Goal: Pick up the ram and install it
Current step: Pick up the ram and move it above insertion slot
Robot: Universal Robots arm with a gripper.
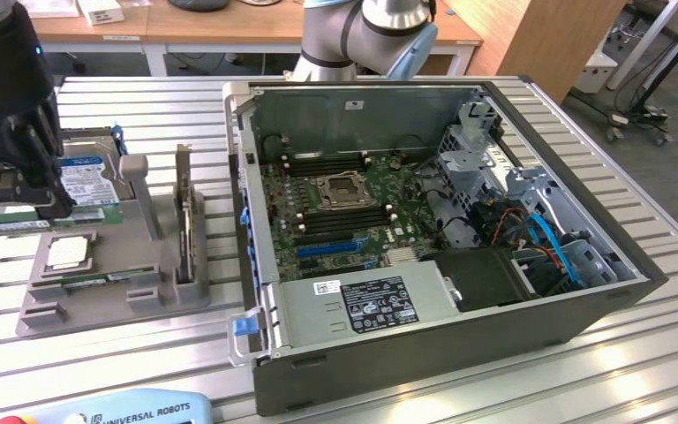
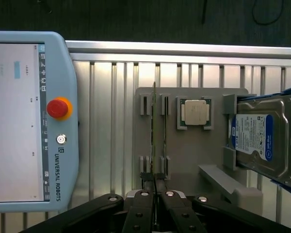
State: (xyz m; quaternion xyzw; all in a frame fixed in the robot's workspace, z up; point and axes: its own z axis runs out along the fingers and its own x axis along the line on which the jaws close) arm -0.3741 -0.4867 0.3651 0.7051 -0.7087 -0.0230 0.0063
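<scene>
Ram shows its broad side in the exterior view: a long, narrow green strip with a pale label, held level. My gripper hangs at the exterior view's left above the grey fixture, its jaws pressed together on the strip's upper edge. Just behind the ram stands the blue-labelled hard drive. A processor lies on the fixture nearby. An upright expansion card stands toward the exterior view's right, and the open computer case rests past it on the slatted table.

In the wrist view I see the ram edge-on, a thin dark line running out from my gripper across the fixture, between its slotted posts. The processor lies beside it, with the hard drive beyond. The teach pendant rests on the ram's other side. The ram hangs clear of the slots.
</scene>
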